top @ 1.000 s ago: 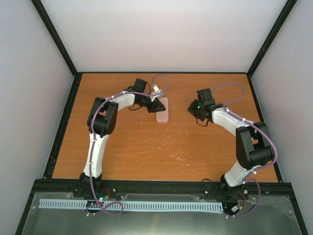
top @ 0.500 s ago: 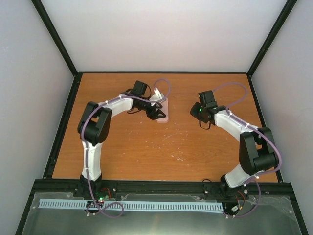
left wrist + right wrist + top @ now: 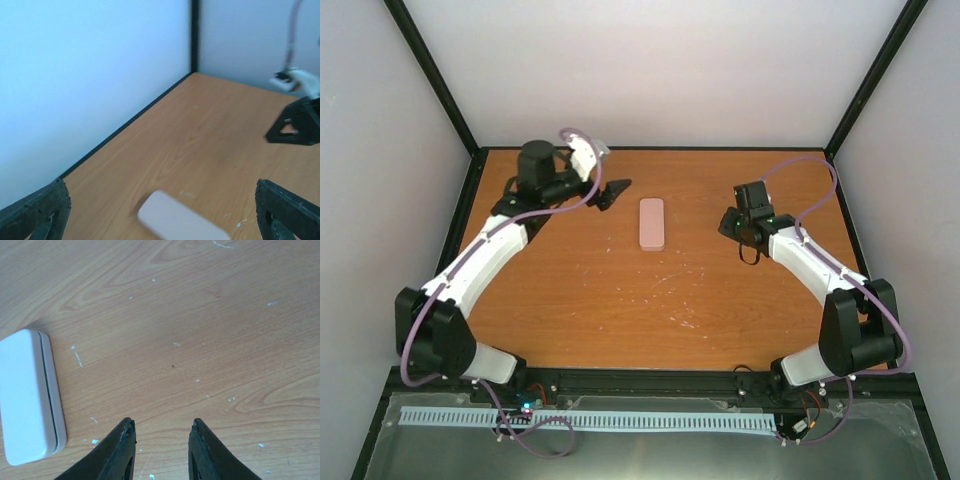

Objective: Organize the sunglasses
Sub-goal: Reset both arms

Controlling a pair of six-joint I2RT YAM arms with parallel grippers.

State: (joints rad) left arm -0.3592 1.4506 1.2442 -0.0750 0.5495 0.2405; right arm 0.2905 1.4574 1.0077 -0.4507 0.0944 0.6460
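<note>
The pink case (image 3: 651, 223) lies shut on the wooden table (image 3: 620, 300), lengthwise toward the back wall. No sunglasses show in any view. My left gripper (image 3: 614, 190) hovers just left of the case's far end, wide open and empty. In the left wrist view the gripper (image 3: 160, 192) frames the blurred case (image 3: 180, 222) between its fingers (image 3: 37, 210). My right gripper (image 3: 729, 226) is to the right of the case, a hand's width off. In the right wrist view it (image 3: 162, 426) stands open with bare wood between the jaws, and the case (image 3: 27, 395) lies at the left.
Black frame rails (image 3: 450, 250) run along the table's edges, with pale walls behind them. Small white flecks (image 3: 670, 280) dot the wood. The right arm's gripper (image 3: 295, 125) shows at the right edge of the left wrist view.
My left gripper was at the case; it has opened wide and swung back left, leaving the case lying shut. The right gripper's jaws have parted and the arm drew slightly right.
</note>
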